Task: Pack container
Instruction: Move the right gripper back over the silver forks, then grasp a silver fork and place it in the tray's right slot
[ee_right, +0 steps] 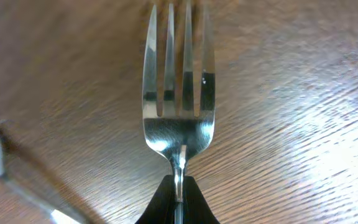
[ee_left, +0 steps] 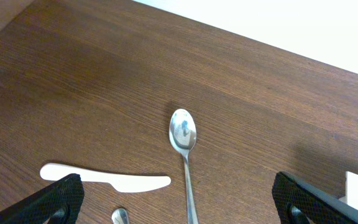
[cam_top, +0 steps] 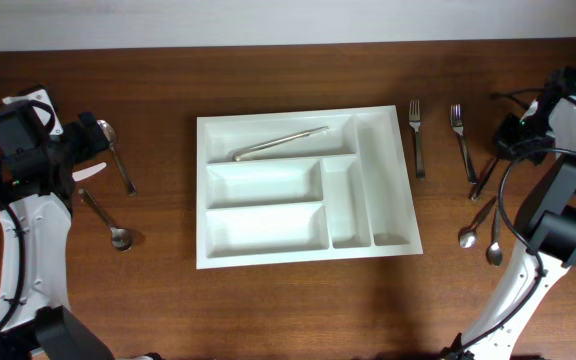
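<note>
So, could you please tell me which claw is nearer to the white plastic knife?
Left. The left claw hangs open well above the table, near the white knife; the right claw is beyond the container, on its far side, shut on a fork.

A: Overhead?
B: High above, straight down, whole table (cam_top: pixel 288 300).
A: Wrists?
B: Left: tilted down, fairly near; its spoon (ee_left: pixel 187 168) also shows overhead. Right: very close on fork (ee_right: pixel 178 124).

- My fingers (ee_left: pixel 58 198): black.
- My arms (cam_top: pixel 26 240): white with black joints.
- Surface (cam_top: pixel 268 310): dark brown, fine wood grain.
- Tray (cam_top: pixel 389 180): plain white.
- Fork (ee_right: pixel 179 127): shiny silver, dark reflections.
- Spoon (ee_left: pixel 183 132): silver.
- Knife (ee_left: pixel 104 178): white.
</note>
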### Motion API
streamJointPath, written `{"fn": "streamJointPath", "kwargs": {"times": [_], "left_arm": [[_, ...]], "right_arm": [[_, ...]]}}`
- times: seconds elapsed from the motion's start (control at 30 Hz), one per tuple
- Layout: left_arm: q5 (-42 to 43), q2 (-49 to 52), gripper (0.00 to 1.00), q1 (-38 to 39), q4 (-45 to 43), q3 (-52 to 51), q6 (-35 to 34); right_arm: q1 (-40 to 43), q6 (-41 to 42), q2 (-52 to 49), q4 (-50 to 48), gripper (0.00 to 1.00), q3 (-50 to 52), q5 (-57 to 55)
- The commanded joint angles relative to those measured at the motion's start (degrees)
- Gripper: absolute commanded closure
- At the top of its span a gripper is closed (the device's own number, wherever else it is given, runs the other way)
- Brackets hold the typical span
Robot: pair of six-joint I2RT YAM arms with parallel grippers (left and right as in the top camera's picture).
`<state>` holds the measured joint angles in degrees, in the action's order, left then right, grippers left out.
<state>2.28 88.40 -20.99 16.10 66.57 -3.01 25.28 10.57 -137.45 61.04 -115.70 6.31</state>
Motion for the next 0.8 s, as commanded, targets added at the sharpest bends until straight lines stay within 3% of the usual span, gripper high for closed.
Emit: {"fn": "streamJointPath", "kwargs": {"times": [0.0, 0.33, 0.77], "left_arm": [[-0.4, 0.3, 0.01, -0.3, -0.1, 1.1, 0.0], [-0.4, 0.3, 0.01, -0.3, -0.1, 1.1, 0.0], [-0.4, 0.3, 0.01, -0.3, -0.1, 1.1, 0.0]], "right_arm": [[-2.5, -3.1, 7.1, -0.2, 0.96, -1.6, 0.9], [-9.3, -5.8, 15.0, 0.6, 0.96, -1.6, 0.8], [-21.8, -10.8, 16.5, 11.2, 0.96, -1.6, 3.1]]}}
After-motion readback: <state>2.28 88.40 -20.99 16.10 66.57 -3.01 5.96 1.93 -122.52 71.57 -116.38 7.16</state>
